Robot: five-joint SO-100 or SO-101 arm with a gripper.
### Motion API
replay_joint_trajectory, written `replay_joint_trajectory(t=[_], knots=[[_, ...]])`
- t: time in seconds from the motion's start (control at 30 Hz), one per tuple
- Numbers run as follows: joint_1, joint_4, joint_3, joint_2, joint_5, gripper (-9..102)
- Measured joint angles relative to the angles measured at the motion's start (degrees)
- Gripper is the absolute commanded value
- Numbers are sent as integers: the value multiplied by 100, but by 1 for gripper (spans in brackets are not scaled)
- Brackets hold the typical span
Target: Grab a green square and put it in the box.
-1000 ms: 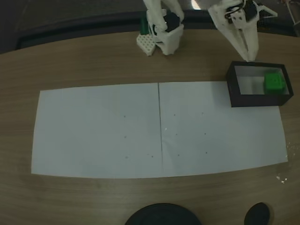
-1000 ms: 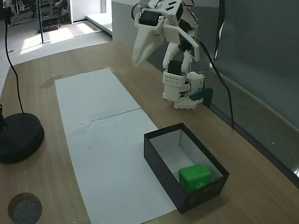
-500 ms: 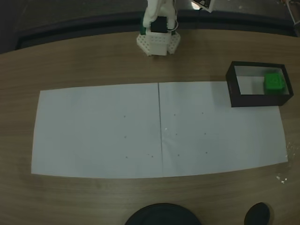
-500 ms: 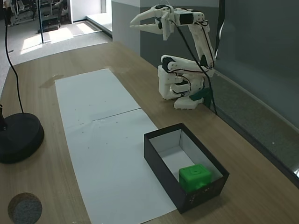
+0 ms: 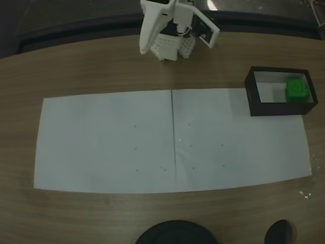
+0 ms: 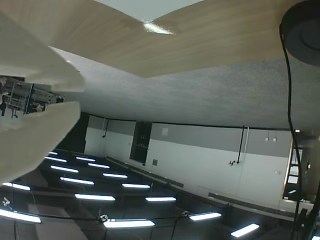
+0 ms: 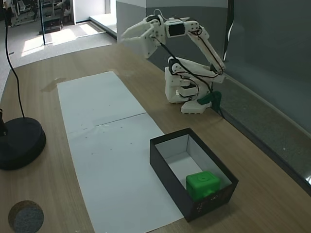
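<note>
- across the middle of the table (image 5: 101, 71), white paper (image 5: 111, 142) is lying flat as the working mat, bare of any block; from the paper's centre, the arm's base is sitting at about 12 o'clock in a fixed view.
- at that 12 o'clock spot the arm is folding up over its own base, and the gripper (image 5: 145, 47) is pointing out towards 7 o'clock, well apart from the box; judging by this, the arm is parking, since nothing is left to fetch.
- the gripper (image 7: 132, 37) is showing its two white fingers (image 6: 35, 135) closed, with nothing gripped; it is touching neither table nor paper.
- at about 2 o'clock from the paper's centre, the box (image 5: 252, 101) is standing partly on the paper's corner.
- inside it, at the 3 o'clock end, the green square (image 5: 297, 88) is resting on the white floor against the wall (image 7: 204, 183), so the task is looking done.
</note>
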Motion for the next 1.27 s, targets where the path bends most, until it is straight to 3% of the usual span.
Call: replay_joint_trajectory(t=[0.23,0.53,0.7,0.9,1.27], knots=[[-272,-475,2074,0,44,0],[-1195,-448,2865,-9,35,0],[-1380,132,2856,-9,35,0],[-1424,1573,2593,-9,35,0],[-1441,1661,2575,-9,141,0]])
